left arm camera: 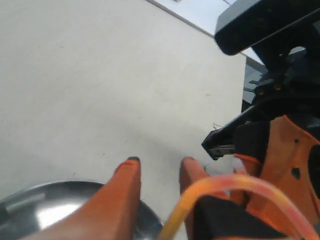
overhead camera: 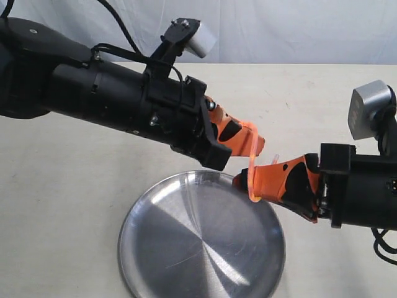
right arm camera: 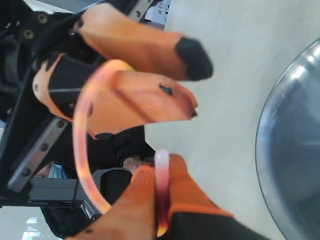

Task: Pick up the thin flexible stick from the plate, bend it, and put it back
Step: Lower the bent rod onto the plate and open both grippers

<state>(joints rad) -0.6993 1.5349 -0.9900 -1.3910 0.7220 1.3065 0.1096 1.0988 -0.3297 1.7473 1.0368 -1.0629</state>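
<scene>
The stick (overhead camera: pixel 250 162) is bent into a tight loop in the air just past the far rim of the steel plate (overhead camera: pixel 186 248). My right gripper (overhead camera: pixel 239 181) comes in from the right, shut on one whitish end of the stick (right arm camera: pixel 161 165). From there the strand curves round (right arm camera: pixel 76 145) to my left gripper (overhead camera: pixel 256 144). In the left wrist view the left gripper (left arm camera: pixel 160 162) has a clear gap between its fingers. The stick (left arm camera: pixel 235 181) rises out of that gap and arcs across one finger. The plate (left arm camera: pixel 30 207) lies below.
The two grippers sit almost tip to tip above the plate's far edge (right arm camera: pixel 295 150). The pale tabletop (overhead camera: pixel 74 186) runs all round the plate, with a white backdrop behind it. The left arm's black body (overhead camera: pixel 124 93) crosses the upper left.
</scene>
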